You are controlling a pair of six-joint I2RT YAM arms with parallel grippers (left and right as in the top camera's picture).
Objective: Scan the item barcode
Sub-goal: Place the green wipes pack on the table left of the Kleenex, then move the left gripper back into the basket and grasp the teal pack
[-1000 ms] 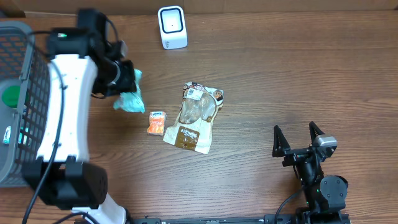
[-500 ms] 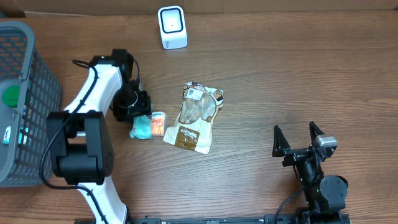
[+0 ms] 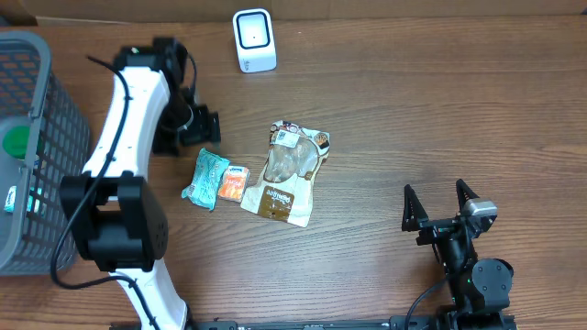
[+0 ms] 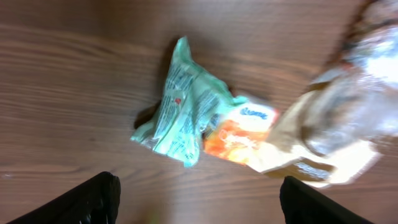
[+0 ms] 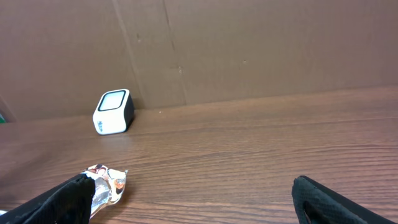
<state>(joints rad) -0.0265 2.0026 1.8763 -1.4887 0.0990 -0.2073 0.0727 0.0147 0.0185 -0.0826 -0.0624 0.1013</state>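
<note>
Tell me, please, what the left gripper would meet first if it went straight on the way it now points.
Probably the teal packet, lying ahead of the open left gripper, with the orange packet against its side. Depth is hard to judge.

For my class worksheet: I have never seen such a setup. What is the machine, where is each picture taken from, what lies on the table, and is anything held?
Two robot arms work at a wooden table. One picture looks down from above; the other two come from wrist cameras. The left gripper and right gripper both stand open, holding nothing. On the table lie a green packet, an orange packet and a brown snack bag, with a white scanner at the back and a grey basket at the left.
</note>
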